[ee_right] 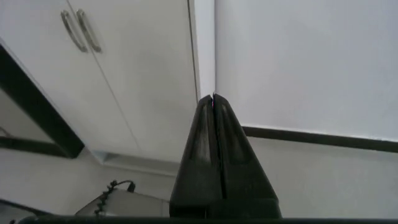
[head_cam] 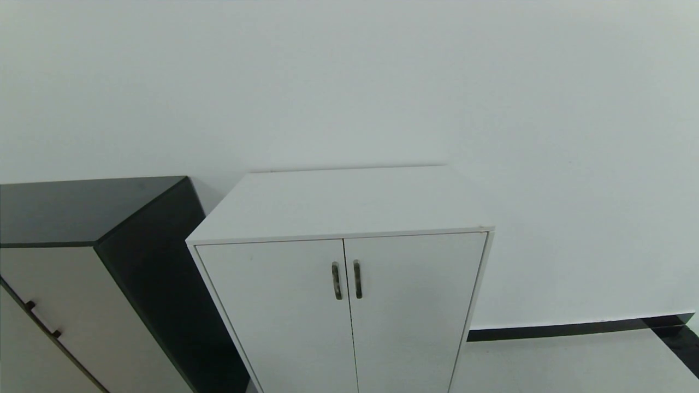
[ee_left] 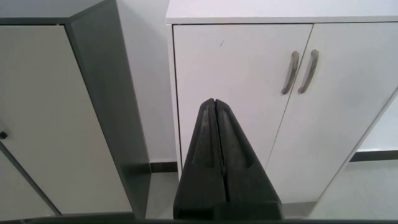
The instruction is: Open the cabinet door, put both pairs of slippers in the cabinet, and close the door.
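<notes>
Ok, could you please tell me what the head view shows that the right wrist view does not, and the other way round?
Head view: the white cabinet's top and the dark cabinet's black top. Right wrist view: the right gripper, shut, and the white cabinet's bottom edge at the floor. Shared: its two closed doors, the paired handles and the black skirting.

The cabinet [head_cam: 415,305] is plain white, its two handles [head_cam: 337,280] dull grey. The cupboard [head_cam: 147,273] beside it is black with cream door fronts [head_cam: 54,284].
</notes>
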Tool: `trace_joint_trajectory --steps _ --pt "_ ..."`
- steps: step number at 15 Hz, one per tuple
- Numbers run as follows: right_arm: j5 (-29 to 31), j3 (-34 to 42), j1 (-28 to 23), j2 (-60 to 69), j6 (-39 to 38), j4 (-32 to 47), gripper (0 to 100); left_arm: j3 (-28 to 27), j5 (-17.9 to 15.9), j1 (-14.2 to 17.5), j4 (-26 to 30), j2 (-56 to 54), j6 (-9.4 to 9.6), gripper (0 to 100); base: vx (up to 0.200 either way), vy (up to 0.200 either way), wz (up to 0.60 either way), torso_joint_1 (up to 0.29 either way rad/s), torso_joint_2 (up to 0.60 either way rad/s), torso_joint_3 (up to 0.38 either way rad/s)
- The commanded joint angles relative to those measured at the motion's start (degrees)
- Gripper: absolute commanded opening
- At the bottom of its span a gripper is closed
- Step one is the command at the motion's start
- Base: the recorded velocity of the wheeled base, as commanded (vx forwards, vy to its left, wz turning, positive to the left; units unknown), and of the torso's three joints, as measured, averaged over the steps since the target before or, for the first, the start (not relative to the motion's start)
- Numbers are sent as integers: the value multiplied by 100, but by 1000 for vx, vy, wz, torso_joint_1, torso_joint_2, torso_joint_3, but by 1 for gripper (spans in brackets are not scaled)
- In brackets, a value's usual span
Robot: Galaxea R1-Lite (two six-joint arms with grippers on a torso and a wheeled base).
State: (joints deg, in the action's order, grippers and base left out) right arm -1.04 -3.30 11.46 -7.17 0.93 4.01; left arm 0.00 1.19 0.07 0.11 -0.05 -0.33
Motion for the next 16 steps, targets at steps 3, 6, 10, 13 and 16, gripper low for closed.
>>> trace_joint_trajectory --steps 3,6,10,13,16 --pt "-107 322 -100 110 303 -419 0 0 4 1 -2 5 -11 0 0 0 0 0 0 0" --pt "7 322 -469 146 74 -392 0 0 4 1 -2 5 -11 0 0 0 0 0 0 0" --pt "104 322 -794 146 -22 -392 0 0 4 1 -2 5 -20 0 0 0 0 0 0 0" --pt "95 322 -1049 497 -14 -392 0 0 4 1 7 5 -20 0 0 0 0 0 0 0" --pt "95 322 -1128 717 -31 -392 0 0 4 1 7 5 -20 0 0 0 0 0 0 0"
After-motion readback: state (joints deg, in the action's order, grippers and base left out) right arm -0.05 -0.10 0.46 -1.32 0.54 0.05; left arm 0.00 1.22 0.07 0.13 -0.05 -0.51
